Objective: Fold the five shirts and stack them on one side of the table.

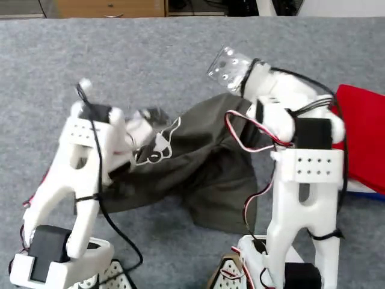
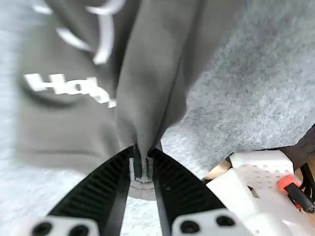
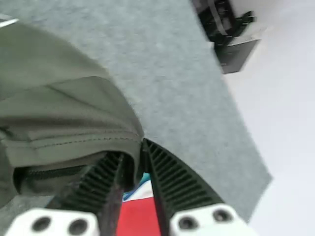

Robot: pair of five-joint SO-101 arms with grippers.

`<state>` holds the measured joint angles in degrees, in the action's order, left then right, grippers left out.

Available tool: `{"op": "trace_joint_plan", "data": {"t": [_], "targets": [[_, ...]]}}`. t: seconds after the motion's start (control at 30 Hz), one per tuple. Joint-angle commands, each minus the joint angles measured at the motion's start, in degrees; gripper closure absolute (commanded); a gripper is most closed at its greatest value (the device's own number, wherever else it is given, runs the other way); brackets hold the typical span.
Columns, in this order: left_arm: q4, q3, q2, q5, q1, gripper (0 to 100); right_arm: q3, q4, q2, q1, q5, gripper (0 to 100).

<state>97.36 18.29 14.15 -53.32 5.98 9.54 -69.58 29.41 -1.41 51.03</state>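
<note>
A dark olive shirt (image 1: 198, 162) with a white print lies partly lifted across the middle of the grey table, stretched between the two arms. My left gripper (image 2: 141, 157) is shut on a pinched fold of the olive shirt (image 2: 147, 88), with the white print beside it. My right gripper (image 3: 134, 156) is shut on a hemmed edge of the olive shirt (image 3: 64, 123), held above the table. In the high view the left gripper (image 1: 143, 123) holds the shirt's left side and the right gripper (image 1: 243, 99) its far right edge.
A folded red shirt (image 1: 364, 135) lies at the table's right edge, over a blue and white one (image 1: 367, 189). Red fabric (image 3: 133, 216) shows under the right gripper. Both arm bases stand at the near edge. The far part of the grey table (image 1: 150, 54) is bare.
</note>
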Motion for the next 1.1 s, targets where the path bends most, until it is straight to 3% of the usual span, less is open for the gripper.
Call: {"op": "trace_joint_plan", "data": {"t": [0.0,0.2,0.43,0.7,0.9,1.07], "targets": [[3.3,-18.0,0.9,1.7,-3.2,98,-6.8,0.7,0.5,1.6,0.4,99.6],[3.3,-40.4,0.9,9.0,-8.0,98,-19.6,0.0,0.5,2.6,-0.6,99.6],[3.3,-57.9,0.9,16.4,-9.2,98,-38.6,0.1,0.4,2.2,-1.2,99.6],[1.7,-79.9,0.4,19.0,-11.0,98,-55.9,3.1,0.0,2.7,-0.4,99.6],[-5.5,-86.9,0.5,19.0,-16.9,98,-62.7,4.6,0.0,2.7,5.0,99.6],[-2.5,-86.8,0.4,18.6,-20.0,98,-62.3,4.7,-0.6,6.3,7.3,99.6]]}}
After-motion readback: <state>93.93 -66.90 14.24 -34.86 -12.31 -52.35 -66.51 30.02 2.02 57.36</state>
